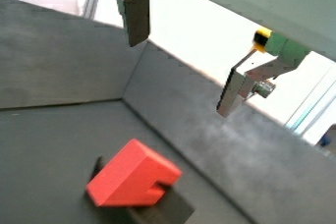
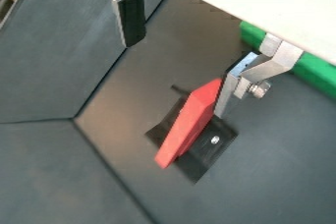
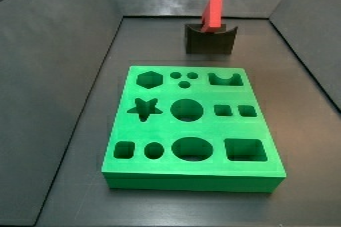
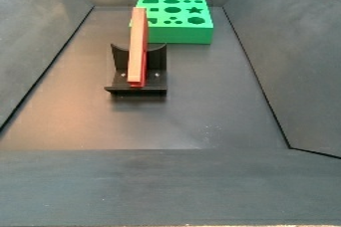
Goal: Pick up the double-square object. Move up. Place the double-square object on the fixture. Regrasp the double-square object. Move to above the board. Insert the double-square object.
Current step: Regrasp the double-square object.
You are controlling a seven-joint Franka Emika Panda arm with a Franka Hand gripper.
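Observation:
The red double-square object (image 3: 213, 12) rests upright in the dark fixture (image 3: 210, 40), at the far end of the bin behind the green board (image 3: 193, 121). In a side view the object (image 4: 138, 47) leans along the fixture (image 4: 138, 82), with the board (image 4: 176, 19) beyond. My gripper (image 1: 184, 56) shows only in the wrist views. It is open and empty and stands off from the object (image 1: 132, 174). In a wrist view (image 2: 180, 56) one finger (image 2: 231, 88) appears close beside the object (image 2: 191, 122) on the fixture (image 2: 197, 157). Nothing is between the pads.
Sloping dark grey bin walls (image 4: 260, 42) surround the floor. A strip of the green board (image 2: 308, 71) shows behind one finger in a wrist view. Neither side view shows the arm.

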